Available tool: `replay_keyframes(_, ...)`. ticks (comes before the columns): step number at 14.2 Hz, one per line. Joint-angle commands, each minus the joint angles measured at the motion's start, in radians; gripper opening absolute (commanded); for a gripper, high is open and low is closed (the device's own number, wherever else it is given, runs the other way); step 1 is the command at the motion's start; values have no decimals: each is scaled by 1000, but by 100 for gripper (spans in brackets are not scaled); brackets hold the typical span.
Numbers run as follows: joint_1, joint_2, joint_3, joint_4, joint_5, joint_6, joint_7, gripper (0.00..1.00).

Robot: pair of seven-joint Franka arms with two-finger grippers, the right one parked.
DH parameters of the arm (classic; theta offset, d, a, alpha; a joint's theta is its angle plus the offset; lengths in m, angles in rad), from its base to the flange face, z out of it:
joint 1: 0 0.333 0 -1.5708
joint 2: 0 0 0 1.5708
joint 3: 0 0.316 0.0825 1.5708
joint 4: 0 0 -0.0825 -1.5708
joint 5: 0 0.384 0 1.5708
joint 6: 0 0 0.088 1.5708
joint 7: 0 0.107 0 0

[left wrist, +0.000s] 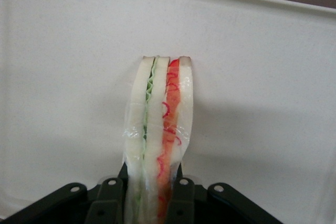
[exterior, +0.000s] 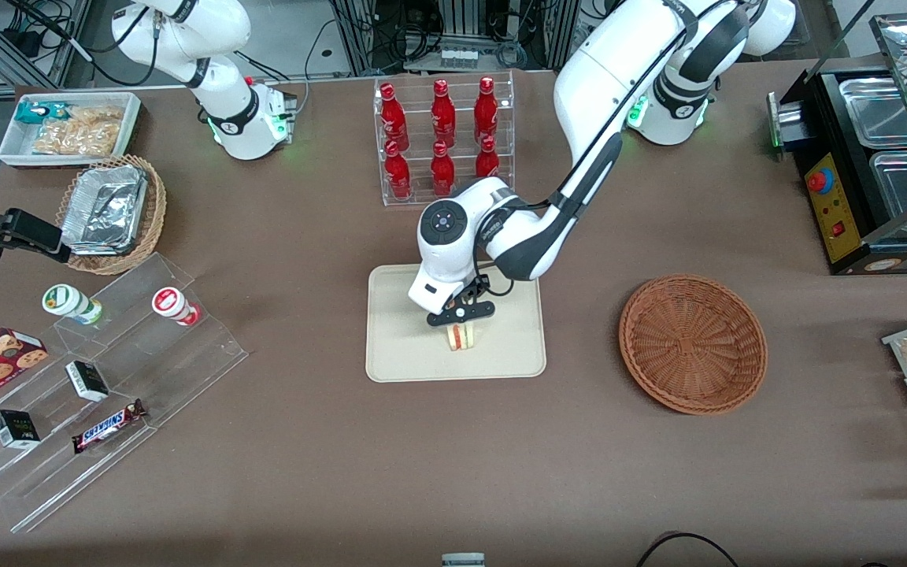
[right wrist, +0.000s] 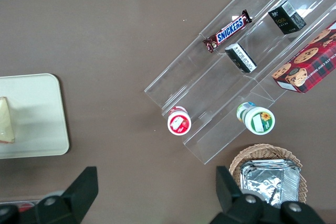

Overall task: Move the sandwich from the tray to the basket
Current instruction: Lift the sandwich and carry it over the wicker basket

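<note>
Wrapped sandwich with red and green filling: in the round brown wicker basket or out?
Out: the left gripper holds the sandwich over the cream rectangular tray, and the basket sits apart, toward the working arm's end.

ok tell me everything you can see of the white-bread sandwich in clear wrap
The white-bread sandwich in clear wrap has three upright slices, with a frilly green layer in one gap and an orange-red filling in the other, marked by red squiggles. The wrap looks like thin, creased plastic film. It stands on edge, seemingly resting on the cream rectangular tray. The black end effector is over that tray, its two fingers closed against the sandwich's sides.
</note>
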Motion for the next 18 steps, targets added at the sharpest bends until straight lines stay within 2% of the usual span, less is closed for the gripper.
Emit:
replay_keyframes(1, -12, 9, 16, 20, 20, 3, -33, 15)
replay_keyframes(5, -5, -21, 77, 23, 18, -16, -70, 11)
replay_keyframes(8, 8, -89, 146, 23, 3, -122, -64, 11)
replay_keyframes(12, 147, -207, 153, -1, 1, -321, -16, 11)
replay_keyframes(15, 286, -354, 151, -175, 0, -331, 172, 11)
replay_keyframes(18, 420, -445, 151, -288, -5, -329, 350, 10)
